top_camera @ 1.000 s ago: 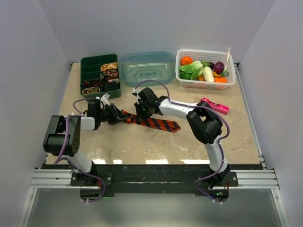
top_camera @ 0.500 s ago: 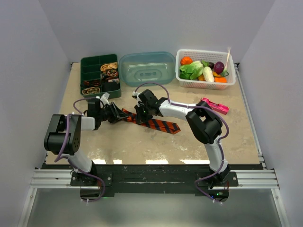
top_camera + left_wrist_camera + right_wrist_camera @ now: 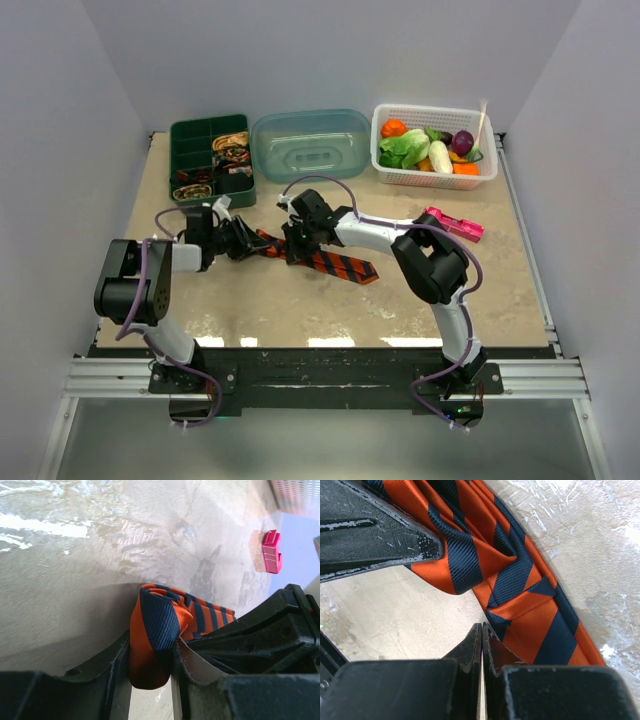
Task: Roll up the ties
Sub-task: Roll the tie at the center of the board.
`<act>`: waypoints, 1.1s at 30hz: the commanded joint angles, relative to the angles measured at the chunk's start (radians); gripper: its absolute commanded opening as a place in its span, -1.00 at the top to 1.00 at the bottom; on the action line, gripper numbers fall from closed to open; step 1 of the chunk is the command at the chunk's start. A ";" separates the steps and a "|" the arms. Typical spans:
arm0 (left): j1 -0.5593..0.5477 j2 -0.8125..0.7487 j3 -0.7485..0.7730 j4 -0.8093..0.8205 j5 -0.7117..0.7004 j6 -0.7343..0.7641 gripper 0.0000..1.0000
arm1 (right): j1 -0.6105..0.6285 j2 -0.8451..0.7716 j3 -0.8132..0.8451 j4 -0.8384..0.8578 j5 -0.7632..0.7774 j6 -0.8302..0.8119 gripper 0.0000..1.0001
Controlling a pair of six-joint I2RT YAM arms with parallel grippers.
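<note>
An orange tie [image 3: 335,262] with dark diagonal stripes lies slantwise across the middle of the table. My left gripper [image 3: 244,243] is shut on its folded narrow end; in the left wrist view a loop of tie [image 3: 152,630] sits pinched between the fingers [image 3: 117,672]. My right gripper [image 3: 298,248] is shut with nothing in it. Its tips [image 3: 482,628] rest at the edge of the tie [image 3: 520,580], close beside the left gripper's finger [image 3: 375,535]. Small rolled ties [image 3: 232,150] sit in the compartments of a green box [image 3: 190,135].
A pale teal plastic lid [image 3: 312,143] lies at the back centre. A white basket [image 3: 435,178] with vegetables stands at the back right. The pink flat gadget [image 3: 453,224] lies right of the right arm and also shows as a pink gadget [image 3: 271,551] in the left wrist view.
My right gripper has edged slightly left and nearer along the tie, toward the left gripper. The left gripper keeps its hold and has barely moved.
</note>
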 commanded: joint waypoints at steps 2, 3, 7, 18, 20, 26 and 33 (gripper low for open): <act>-0.002 -0.080 0.073 -0.154 -0.083 0.082 1.00 | 0.006 -0.082 0.029 0.076 0.030 0.042 1.00; -0.005 -0.088 0.078 -0.174 -0.094 0.096 1.00 | 0.004 -0.084 0.029 0.085 0.042 0.050 1.00; -0.011 -0.122 0.098 -0.278 -0.151 0.128 1.00 | 0.003 -0.078 0.043 0.108 0.053 0.061 1.00; -0.046 -0.174 0.141 -0.416 -0.252 0.173 1.00 | 0.006 0.073 0.181 0.110 0.059 0.065 1.00; -0.057 -0.178 0.156 -0.430 -0.284 0.179 1.00 | 0.007 0.108 0.210 0.108 0.044 0.065 1.00; -0.097 -0.198 0.202 -0.476 -0.369 0.184 1.00 | 0.012 0.145 0.232 0.101 0.032 0.076 1.00; -0.175 -0.211 0.268 -0.562 -0.516 0.220 1.00 | 0.015 0.131 0.227 0.111 0.015 0.098 1.00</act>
